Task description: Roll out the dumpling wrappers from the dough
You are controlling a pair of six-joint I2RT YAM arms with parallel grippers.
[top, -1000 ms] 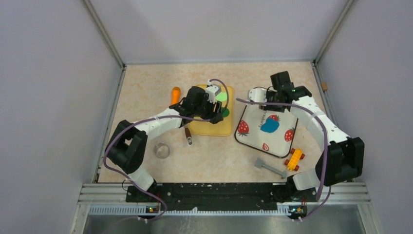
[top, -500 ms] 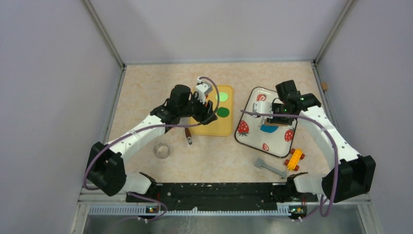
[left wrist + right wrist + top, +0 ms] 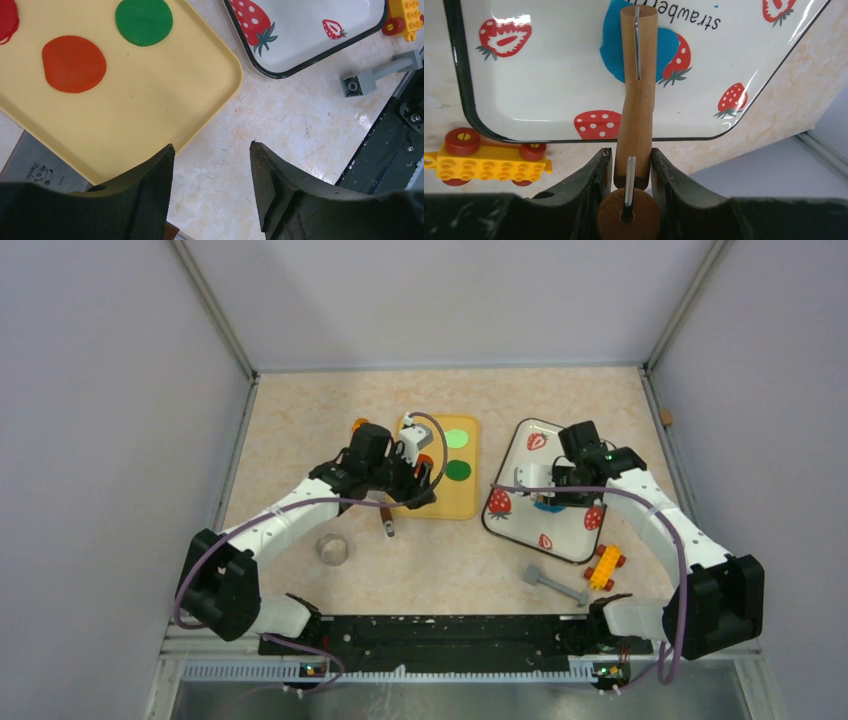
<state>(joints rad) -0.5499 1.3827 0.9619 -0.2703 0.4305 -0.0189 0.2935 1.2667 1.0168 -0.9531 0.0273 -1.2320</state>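
Dough (image 3: 668, 47) lies flattened on tray (image 3: 534, 95), with the roller (image 3: 636, 115) over it. Right end effector (image 3: 631, 160) is clamped on the roller handle. Left end effector (image 3: 210, 150) is wide, empty, above the counter (image 3: 280, 115) beside the board (image 3: 150, 100).

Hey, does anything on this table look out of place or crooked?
Nothing looks spilled or broken. The strawberry tray sits at a slant, while the yellow board beside it lies square. A yellow toy car and a grey brick piece lie near the tray, unrelated to the dough.
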